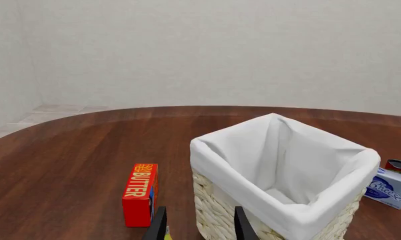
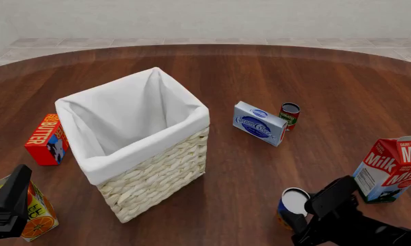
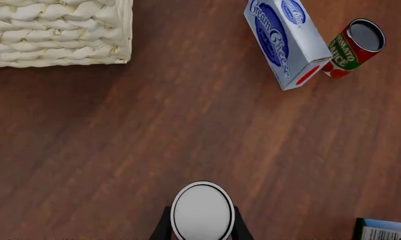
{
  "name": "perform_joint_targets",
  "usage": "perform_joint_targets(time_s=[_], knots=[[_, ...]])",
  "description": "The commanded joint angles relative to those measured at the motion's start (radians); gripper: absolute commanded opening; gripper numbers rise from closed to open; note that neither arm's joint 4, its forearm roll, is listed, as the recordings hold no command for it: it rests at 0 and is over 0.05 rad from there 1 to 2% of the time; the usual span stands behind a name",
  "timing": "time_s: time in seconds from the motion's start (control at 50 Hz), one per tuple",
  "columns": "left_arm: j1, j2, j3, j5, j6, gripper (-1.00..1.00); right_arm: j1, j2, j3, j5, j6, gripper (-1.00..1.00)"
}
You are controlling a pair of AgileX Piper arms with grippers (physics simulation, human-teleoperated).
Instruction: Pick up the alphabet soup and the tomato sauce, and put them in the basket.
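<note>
The alphabet soup (image 3: pixel 202 211) shows its pale lid between my right gripper's (image 3: pixel 202 231) two dark fingers, which press against its sides. In the front view this can (image 2: pixel 291 203) stands near the table's front right, with the right gripper (image 2: pixel 295 221) on it. The tomato sauce (image 2: pixel 289 115), a small red and green can (image 3: pixel 352 47), stands upright just behind the cream cheese box, far from both grippers. The cream wicker basket (image 2: pixel 158 171) with a white liner stands left of centre. My left gripper (image 1: pixel 200 227) is open and empty, hovering near the basket's (image 1: pixel 214 210) front left side.
A red butter box (image 2: pixel 45 139) lies left of the basket. An orange juice carton (image 2: pixel 35 212) stands by my left arm. A cream cheese box (image 2: pixel 259 123) sits right of the basket, and a milk carton (image 2: pixel 391 169) stands at the far right.
</note>
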Motion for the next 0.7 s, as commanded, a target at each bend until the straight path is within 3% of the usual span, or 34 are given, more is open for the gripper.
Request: perform_joint_targets(time_s=[0.02,0.54,0.7], knots=[[0.000,0.000,-0.001,0.000,-0.001,1.00,-0.005,-0.071,-0.017,0.063,0.009,-1.00],[0.005,0.000,0.000,0.000,-0.002,1.00,0.002,-0.376,-0.130,0.384,-0.047,-1.00],[0.005,0.000,0.000,-0.001,-0.001,1.00,0.015,-0.392,-0.182,0.431,-0.070,-1.00]])
